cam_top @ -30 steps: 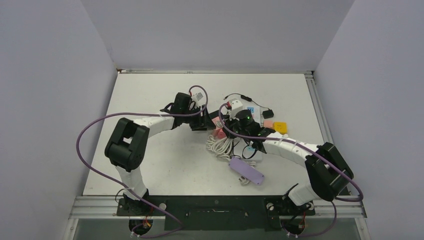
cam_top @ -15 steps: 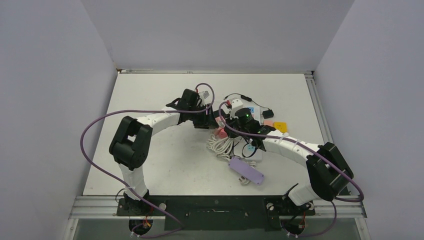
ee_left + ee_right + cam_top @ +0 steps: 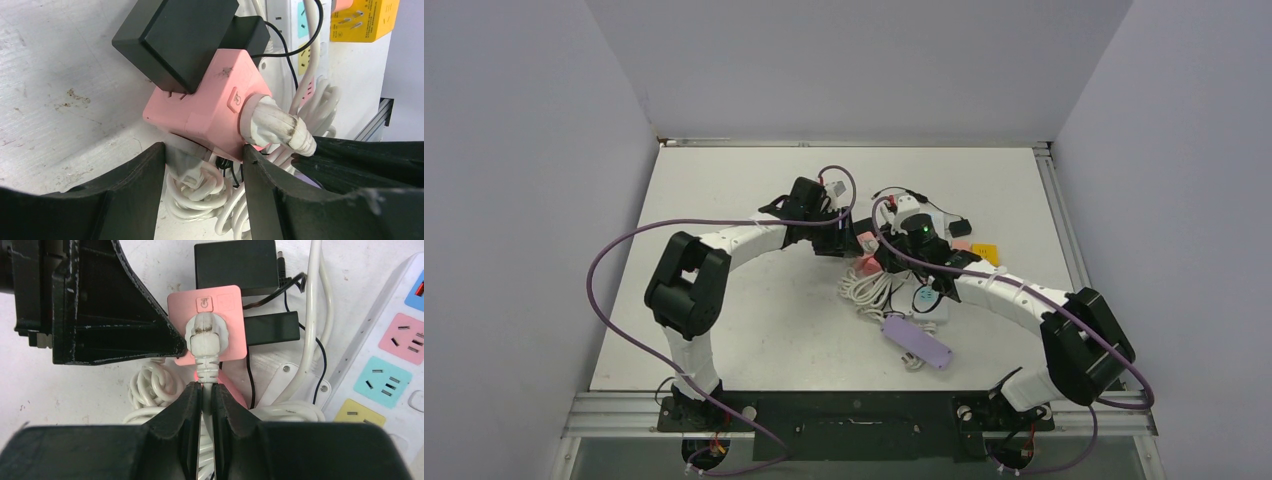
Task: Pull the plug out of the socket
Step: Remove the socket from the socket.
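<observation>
White link shells and bulky black joint housings make up the left arm (image 3: 724, 243) and right arm (image 3: 1009, 293). A purple cable (image 3: 592, 285) loops along each. Left tool (image 3: 204, 152) and right tool (image 3: 206, 386) have scuffed matte-black fingers (image 3: 125, 200).

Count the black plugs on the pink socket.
2. A large black adapter on the pink socket's far side, a smaller black plug on its right side, as the right wrist camera sees it. Its underside is hidden, so more are possible.
</observation>
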Robot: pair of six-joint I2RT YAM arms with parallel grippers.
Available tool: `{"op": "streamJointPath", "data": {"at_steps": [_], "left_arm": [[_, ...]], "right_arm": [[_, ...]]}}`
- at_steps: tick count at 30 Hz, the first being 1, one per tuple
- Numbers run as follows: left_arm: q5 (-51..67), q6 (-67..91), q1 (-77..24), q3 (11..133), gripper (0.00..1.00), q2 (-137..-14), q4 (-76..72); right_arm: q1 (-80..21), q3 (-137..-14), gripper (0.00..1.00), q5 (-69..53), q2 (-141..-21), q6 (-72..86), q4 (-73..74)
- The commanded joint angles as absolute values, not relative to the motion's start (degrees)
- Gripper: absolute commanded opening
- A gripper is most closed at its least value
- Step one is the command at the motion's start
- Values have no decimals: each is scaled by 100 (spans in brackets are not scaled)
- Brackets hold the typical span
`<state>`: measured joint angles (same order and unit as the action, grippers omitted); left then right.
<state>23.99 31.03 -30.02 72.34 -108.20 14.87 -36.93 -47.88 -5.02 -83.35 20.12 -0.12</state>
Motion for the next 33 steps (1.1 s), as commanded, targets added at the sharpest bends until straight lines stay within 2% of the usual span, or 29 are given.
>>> {"op": "streamJointPath", "data": {"at_steps": [1, 14, 16, 19, 22, 25, 33], "left_arm": [[1463, 2644, -3159, 7110, 39, -11267, 2171], [1654, 2701, -3147, 7119, 38, -11236, 2134], [1722, 2704, -3146, 7113, 39, -11183, 2078], [1838, 2725, -3138, 7063, 40, -11075, 1949], [1939, 2753, -3122, 7024, 40, -11023, 1846], [2000, 2776, -3120, 7020, 40, -11019, 1821], [2093, 2820, -3103, 7007, 40, -10987, 1771]], "right_arm": [[-3508, -4909, 5, -834, -7800, 2435, -1001], [-3481, -4707, 6, -788, -7941, 2197, -651], [-3480, -4656, 16, -783, -7921, 2164, -566], [-3480, -4687, 43, -759, -7877, 2121, -541], [-3476, -4849, 51, -723, -7898, 2069, -551], [-3472, -5036, 53, -709, -8048, 2019, -600], [-3472, -5340, 46, -843, -8626, 1906, -677]]}}
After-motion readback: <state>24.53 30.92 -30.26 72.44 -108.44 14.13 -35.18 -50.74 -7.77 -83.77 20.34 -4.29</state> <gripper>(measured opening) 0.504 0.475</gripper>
